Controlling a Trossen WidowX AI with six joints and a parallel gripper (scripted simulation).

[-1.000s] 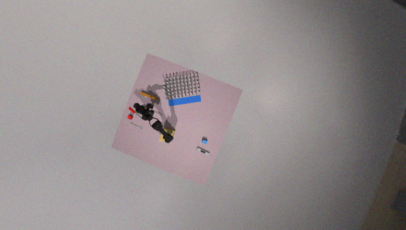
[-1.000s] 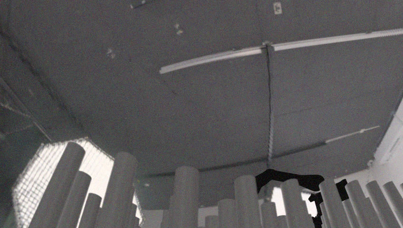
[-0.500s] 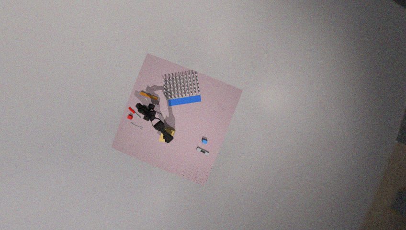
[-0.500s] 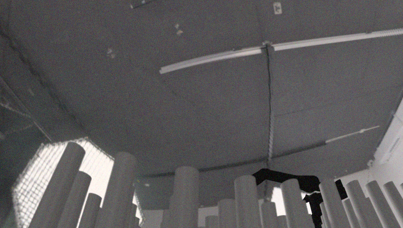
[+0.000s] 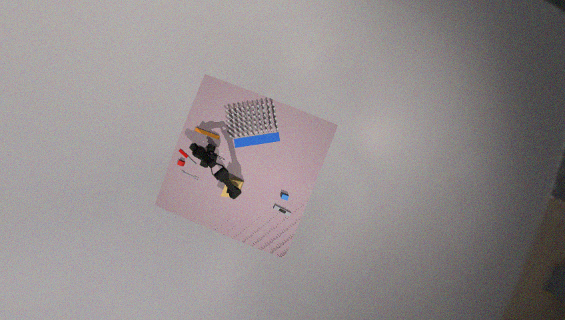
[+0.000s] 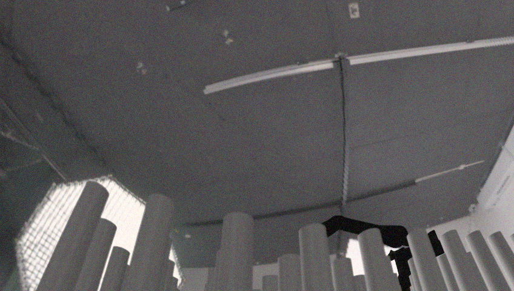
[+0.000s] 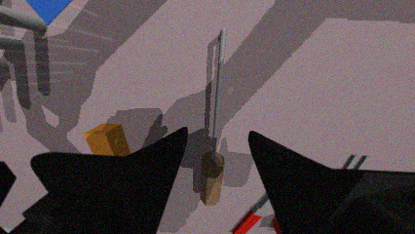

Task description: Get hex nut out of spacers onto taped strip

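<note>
A thin metal rod tool with a brown handle (image 7: 211, 187) lies on the pink table; its rod (image 7: 219, 88) points away in the wrist view. My gripper (image 7: 218, 133) is partly open and empty, with the fingertips on either side of the tool, above it. In the top view the arm hides the handle. The standing metal spacers (image 5: 252, 118) (image 6: 237, 248) (image 7: 19, 19) are in rows, with the blue taped strip (image 5: 256, 139) (image 7: 48, 9) along their front. The nut cannot be made out in any view.
An orange block (image 5: 206, 133) (image 7: 103, 140) lies beside the tool. A red-handled tool (image 5: 182, 153) (image 7: 247, 222), a red cube (image 5: 180, 162) and a thin grey tool (image 5: 189, 174) lie near the left edge. A light blue cube (image 5: 284, 197) and a grey piece (image 5: 276, 207) lie at lower right.
</note>
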